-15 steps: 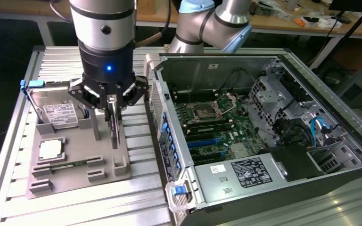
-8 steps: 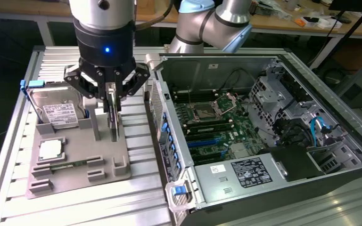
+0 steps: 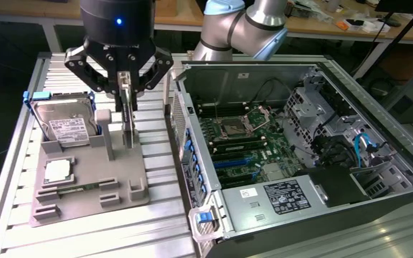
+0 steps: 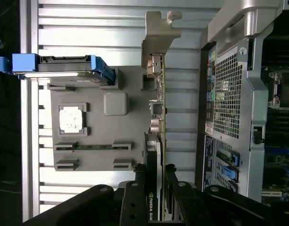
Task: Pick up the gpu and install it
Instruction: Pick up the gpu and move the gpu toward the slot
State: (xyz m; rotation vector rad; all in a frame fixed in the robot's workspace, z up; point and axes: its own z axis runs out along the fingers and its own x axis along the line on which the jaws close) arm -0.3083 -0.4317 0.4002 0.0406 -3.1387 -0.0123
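The black tool [image 3: 127, 105] pinches the thin dark gpu card [image 3: 128, 129], which stands on edge over the grey holder tray [image 3: 84, 172] on the slatted table [image 3: 106, 231], beside the open computer case [image 3: 249, 80]. The wrist view adds its silver bracket [image 4: 159, 33].

Hard drive [image 3: 66, 126] standing in grey holder [image 3: 120, 174], processor chip [image 3: 57, 171], memory stick [image 3: 76, 188]

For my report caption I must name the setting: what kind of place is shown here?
Probably a robotics lab set up for computer assembly: a robot arm, an opened computer case with its motherboard exposed, and a grey fixture holding loose parts.
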